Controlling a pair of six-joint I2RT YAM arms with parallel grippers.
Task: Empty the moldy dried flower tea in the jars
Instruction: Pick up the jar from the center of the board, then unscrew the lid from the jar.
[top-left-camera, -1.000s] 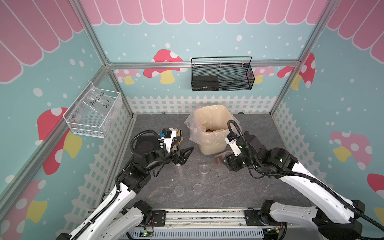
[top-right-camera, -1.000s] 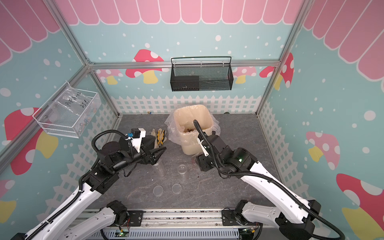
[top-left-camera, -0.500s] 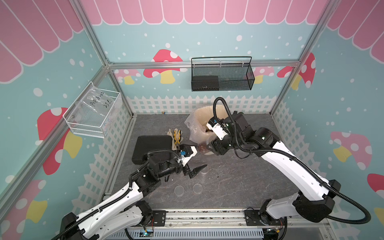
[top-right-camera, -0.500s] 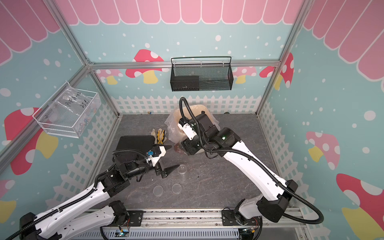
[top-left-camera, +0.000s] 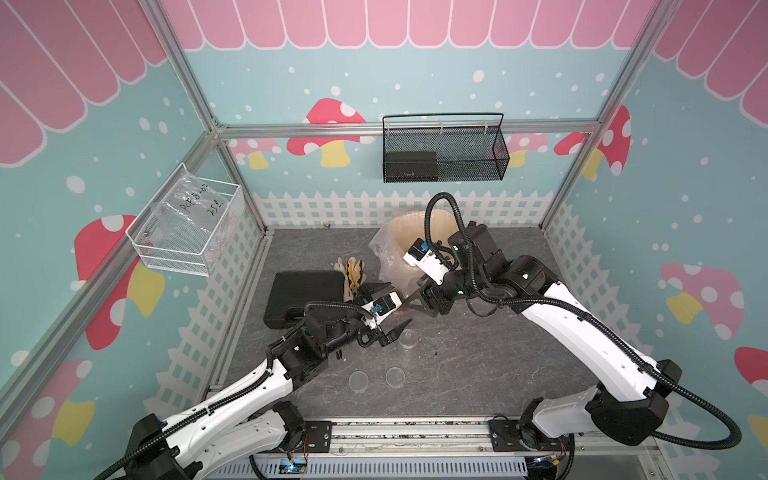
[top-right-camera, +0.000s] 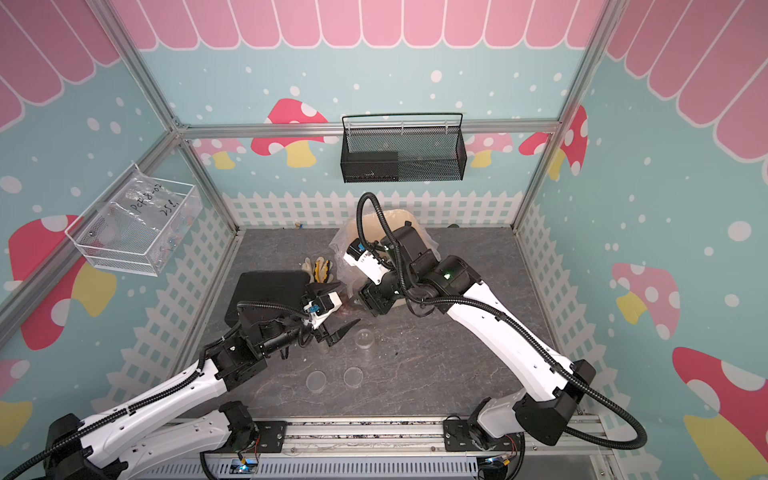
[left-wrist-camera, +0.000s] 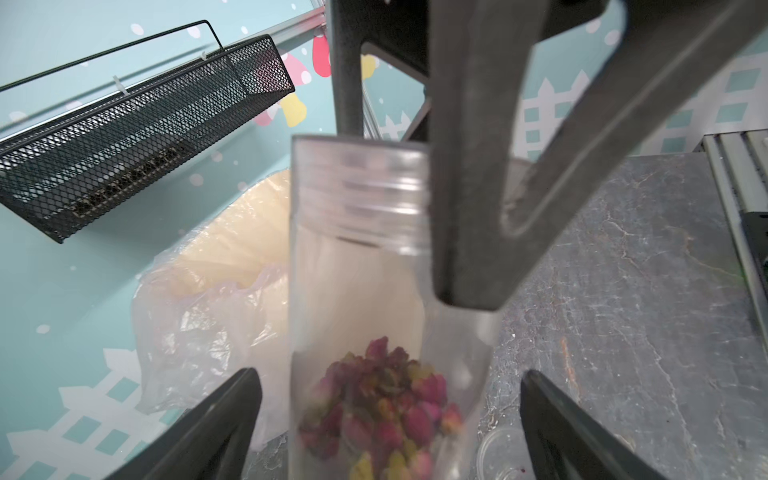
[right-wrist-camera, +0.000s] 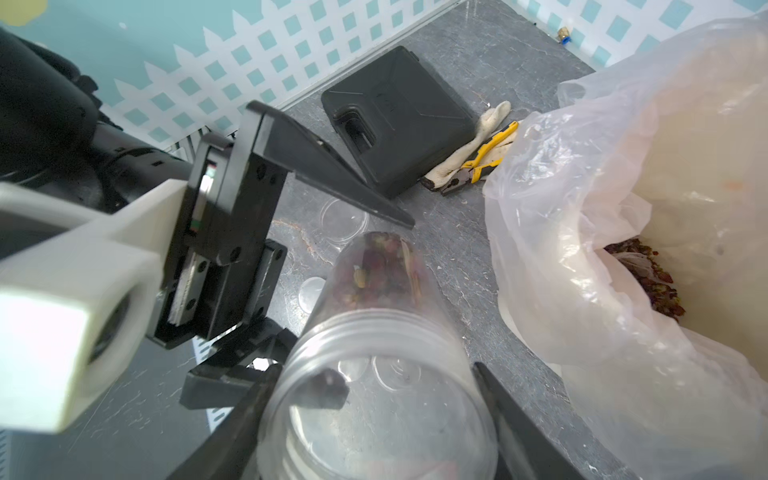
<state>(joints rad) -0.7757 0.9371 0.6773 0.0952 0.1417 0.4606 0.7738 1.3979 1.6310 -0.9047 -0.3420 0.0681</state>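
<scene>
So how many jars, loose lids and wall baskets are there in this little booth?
Jars: 3, the tea jar in the right gripper, a small jar, a third jar
Loose lids: 2, one lid, a second lid
Wall baskets: 2, black basket, white basket
Total: 7

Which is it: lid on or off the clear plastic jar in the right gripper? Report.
Off: the clear plastic jar in the right gripper shows a bare threaded mouth.
</scene>
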